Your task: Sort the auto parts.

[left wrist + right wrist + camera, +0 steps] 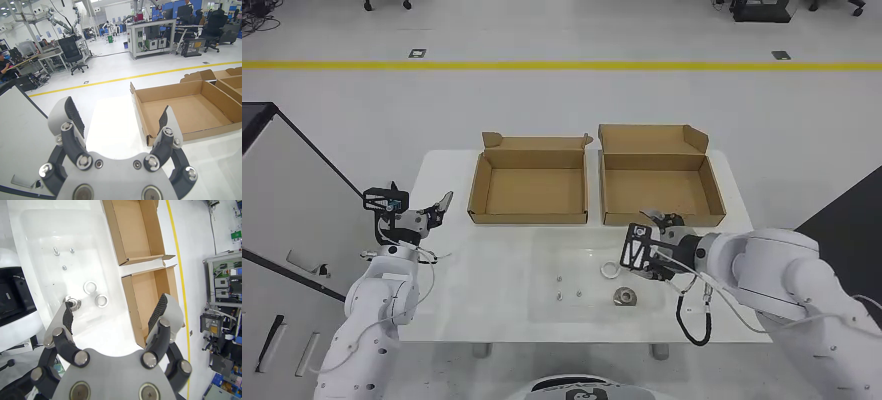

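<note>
Left gripper (117,103): jaws spread wide, nothing between them. Parked over the left edge of the white table (492,290), near the front left corner of the left cardboard box (529,188).

Right gripper (115,300): likewise wide apart, nothing held. Hanging above the table in front of the right cardboard box (657,185). One fingertip (68,315) over the flanged metal disc (76,302), the other over the box's near wall. Contact with the disc: cannot tell.

Parts lying loose on the table, outside both boxes:
- two metal rings (90,287), just beside each other and near the disc
- three small bolts (64,267), grouped toward the table's middle, apart from the rings

Boxes side by side along the far edge.
</note>
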